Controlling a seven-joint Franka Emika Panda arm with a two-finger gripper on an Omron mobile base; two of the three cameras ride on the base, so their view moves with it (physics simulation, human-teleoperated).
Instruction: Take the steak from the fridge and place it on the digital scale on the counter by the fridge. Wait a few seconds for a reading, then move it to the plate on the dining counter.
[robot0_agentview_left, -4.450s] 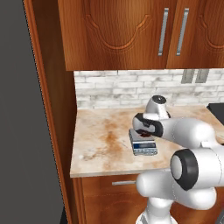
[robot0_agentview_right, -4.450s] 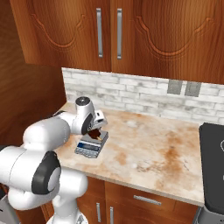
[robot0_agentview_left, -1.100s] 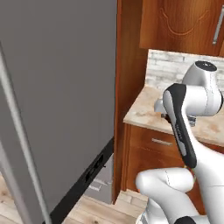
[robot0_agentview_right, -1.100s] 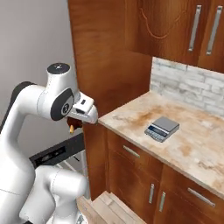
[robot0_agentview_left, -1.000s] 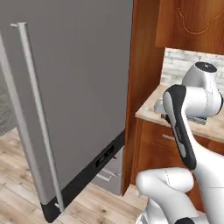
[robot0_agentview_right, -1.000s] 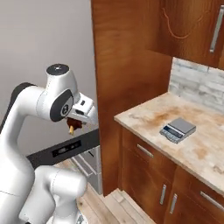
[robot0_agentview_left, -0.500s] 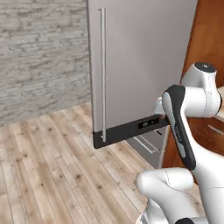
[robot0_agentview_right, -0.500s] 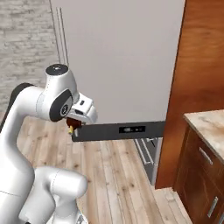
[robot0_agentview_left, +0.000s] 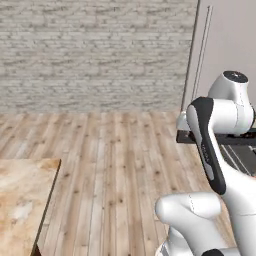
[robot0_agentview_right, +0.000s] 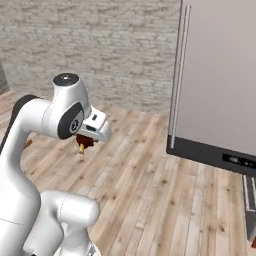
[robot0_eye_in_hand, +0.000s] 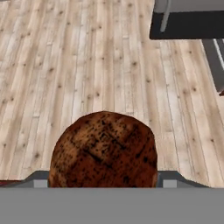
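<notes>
The steak (robot0_eye_in_hand: 104, 151), a dark red-brown lump with blackish flecks, takes up the lower middle of the hand view and hides the fingertips. In the right base view my gripper (robot0_agentview_right: 84, 145) is shut on the steak (robot0_agentview_right: 85, 141), held high over the wooden floor beside my upper arm. The fridge's steel-grey door (robot0_agentview_right: 220, 75) stands at the right, and its dark lower edge (robot0_eye_in_hand: 188, 19) crosses the top of the hand view. A corner of the dining counter (robot0_agentview_left: 22, 200), beige stone with rust-brown marbling, lies at the lower left. The digital scale and the plate are out of view.
Wide wooden floor (robot0_agentview_left: 115, 150) stretches ahead to a grey brick wall (robot0_agentview_left: 95, 50). The fridge door (robot0_agentview_left: 225, 55) with its long handle (robot0_agentview_left: 202, 45) juts out on the right, behind my arm.
The whole scene has swung: the camera turned away from the narrow counter, the scale and the fridge front toward the open floor. The steak stays in the shut gripper.
</notes>
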